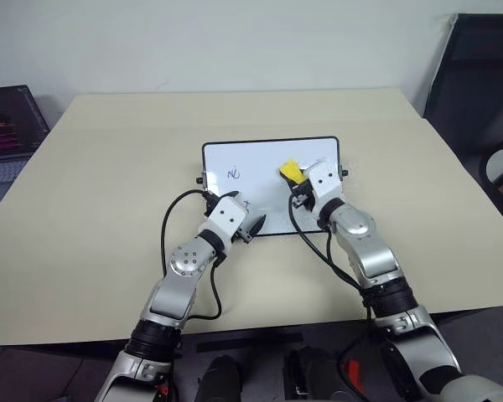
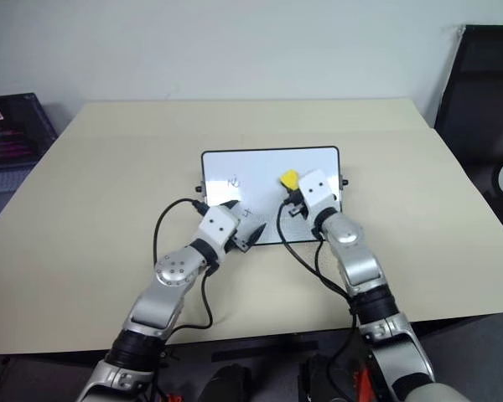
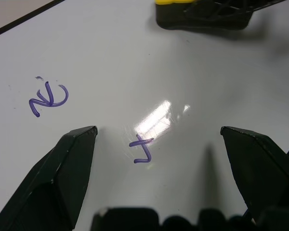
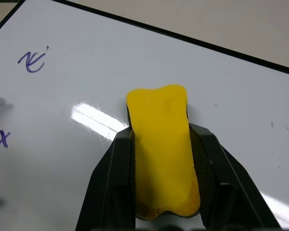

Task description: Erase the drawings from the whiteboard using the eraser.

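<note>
The right end effector (image 4: 166, 180) clamps the eraser (image 4: 162, 144) over the whiteboard (image 1: 260, 159), while the left end effector (image 3: 159, 144) gapes wide, empty, beside two drawings (image 3: 48, 96).

Two head cameras look down over a beige table (image 1: 101, 184); both wrist cameras sit close above the whiteboard (image 1: 260, 159), mid-frame.

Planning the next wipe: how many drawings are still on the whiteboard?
2 visible. One scribble sits on the whiteboard's left part; the other lies between the left claw's fingers. The arms may hide more.
</note>
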`<state>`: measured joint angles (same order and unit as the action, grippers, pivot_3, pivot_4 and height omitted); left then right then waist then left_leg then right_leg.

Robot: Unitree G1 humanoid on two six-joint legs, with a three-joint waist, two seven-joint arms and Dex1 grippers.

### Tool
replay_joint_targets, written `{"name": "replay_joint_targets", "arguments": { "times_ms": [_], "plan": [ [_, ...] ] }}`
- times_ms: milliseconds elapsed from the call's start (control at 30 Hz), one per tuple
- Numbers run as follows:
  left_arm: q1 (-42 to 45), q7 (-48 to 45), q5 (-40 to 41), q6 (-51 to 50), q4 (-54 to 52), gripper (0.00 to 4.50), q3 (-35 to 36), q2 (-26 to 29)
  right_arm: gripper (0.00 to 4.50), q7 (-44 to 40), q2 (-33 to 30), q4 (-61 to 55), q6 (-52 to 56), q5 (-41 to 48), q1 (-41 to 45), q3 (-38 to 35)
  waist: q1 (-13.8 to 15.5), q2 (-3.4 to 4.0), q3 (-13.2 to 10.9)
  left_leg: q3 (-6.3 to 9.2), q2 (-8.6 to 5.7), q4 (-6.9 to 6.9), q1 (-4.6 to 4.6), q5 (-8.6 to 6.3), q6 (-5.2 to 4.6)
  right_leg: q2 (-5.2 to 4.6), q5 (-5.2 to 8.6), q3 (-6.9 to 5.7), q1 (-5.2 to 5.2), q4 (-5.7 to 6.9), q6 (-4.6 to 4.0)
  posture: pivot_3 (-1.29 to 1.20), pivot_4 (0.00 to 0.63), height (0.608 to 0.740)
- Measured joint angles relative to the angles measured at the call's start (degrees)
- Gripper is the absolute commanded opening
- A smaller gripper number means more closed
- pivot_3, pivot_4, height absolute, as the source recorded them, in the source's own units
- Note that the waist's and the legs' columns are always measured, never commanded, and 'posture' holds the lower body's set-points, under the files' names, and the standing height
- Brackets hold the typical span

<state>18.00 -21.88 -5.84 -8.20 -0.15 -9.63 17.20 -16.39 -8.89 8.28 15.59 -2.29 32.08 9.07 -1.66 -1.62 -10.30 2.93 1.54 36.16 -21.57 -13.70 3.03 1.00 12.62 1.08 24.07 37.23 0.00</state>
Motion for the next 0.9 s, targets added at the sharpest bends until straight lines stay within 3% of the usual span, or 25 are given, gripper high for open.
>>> {"name": "replay_joint_targets", "arguments": {
  "times_ms": [333,900],
  "plan": [
    [0.07,0.00,0.00,0.08,0.07,4.50,0.00,-0.58,1.18,-0.49,-1.64,-3.02,2.00,0.10,-2.02,-0.06,-0.02,-0.01,0.01,-0.03,-0.02,0.01,0.05,0.01,-0.01,0.00,0.00,0.02,-0.04,0.00,0.01,0.00,0.150,0.740],
    [2.28,0.13,-0.05,1.19,1.69,4.50,0.37,-1.50,1.18,2.57,0.91,6.16,-5.09,-0.53,4.28,-1.85,-0.19,0.00,0.00,-0.05,0.00,-0.04,-0.06,0.01,-0.01,0.00,-0.02,0.03,0.05,-0.08,0.02,0.00,0.150,0.740]
  ]
}}
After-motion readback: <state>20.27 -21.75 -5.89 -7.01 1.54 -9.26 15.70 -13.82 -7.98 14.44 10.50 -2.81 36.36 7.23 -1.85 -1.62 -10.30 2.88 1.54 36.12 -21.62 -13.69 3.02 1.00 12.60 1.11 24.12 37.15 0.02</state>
